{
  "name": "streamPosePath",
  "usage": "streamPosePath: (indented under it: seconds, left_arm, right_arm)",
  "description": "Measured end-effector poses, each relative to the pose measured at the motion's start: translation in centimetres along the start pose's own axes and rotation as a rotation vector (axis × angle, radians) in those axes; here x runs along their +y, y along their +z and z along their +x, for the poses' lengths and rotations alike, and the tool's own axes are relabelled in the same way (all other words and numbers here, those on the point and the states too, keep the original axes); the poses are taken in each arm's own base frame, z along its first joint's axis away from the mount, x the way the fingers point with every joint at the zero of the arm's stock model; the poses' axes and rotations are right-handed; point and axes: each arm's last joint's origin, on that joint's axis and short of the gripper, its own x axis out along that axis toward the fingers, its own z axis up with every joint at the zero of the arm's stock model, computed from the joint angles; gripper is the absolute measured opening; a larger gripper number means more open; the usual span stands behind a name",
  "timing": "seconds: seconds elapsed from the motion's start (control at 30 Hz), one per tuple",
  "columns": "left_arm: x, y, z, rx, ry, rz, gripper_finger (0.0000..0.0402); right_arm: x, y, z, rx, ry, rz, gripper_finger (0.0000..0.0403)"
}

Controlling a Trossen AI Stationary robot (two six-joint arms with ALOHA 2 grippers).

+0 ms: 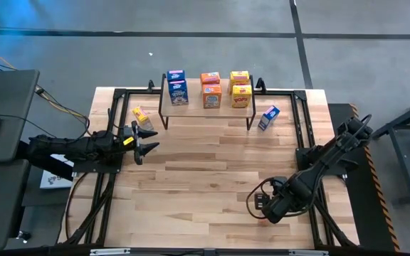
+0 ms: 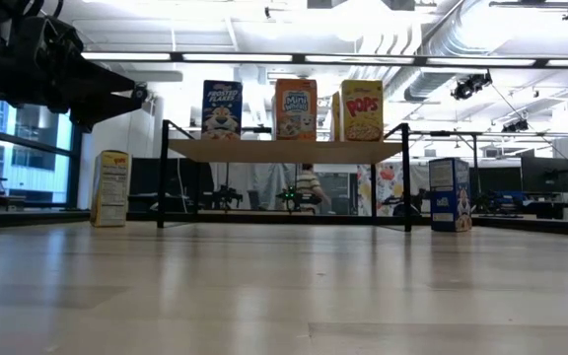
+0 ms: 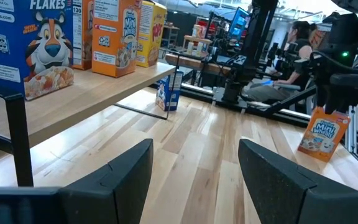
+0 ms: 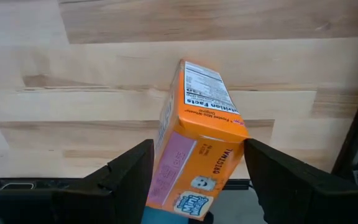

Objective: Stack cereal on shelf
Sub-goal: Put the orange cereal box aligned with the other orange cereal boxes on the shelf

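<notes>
We have the right pincer [image 4: 194,180] clenched on an orange Mini-Wheats box [image 4: 194,149] near the counter's [image 1: 191,185] front edge; next we carry it to the shelf [image 1: 205,110]. The left pincer [image 3: 194,180] waits, released.

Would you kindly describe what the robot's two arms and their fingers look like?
Both arms are dark, jointed and slim, with loose black cables looping along them. The left gripper has a small yellow mark just behind its pointed dark fingers. The right gripper is all black; its fingers are broad, flat, matte plates.
</notes>
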Motion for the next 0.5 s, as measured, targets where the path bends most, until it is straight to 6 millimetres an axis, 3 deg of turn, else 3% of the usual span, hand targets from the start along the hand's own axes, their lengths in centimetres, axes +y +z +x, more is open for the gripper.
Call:
streamPosePath:
  seconds: [0.5]
  left_arm:
    - [0.00,0.00,0.00,0.000,0.000,0.000,0.0229]
  right_arm:
    - [-0.38,0.32,-0.36,-0.008,-0.017,-0.048,0.0245]
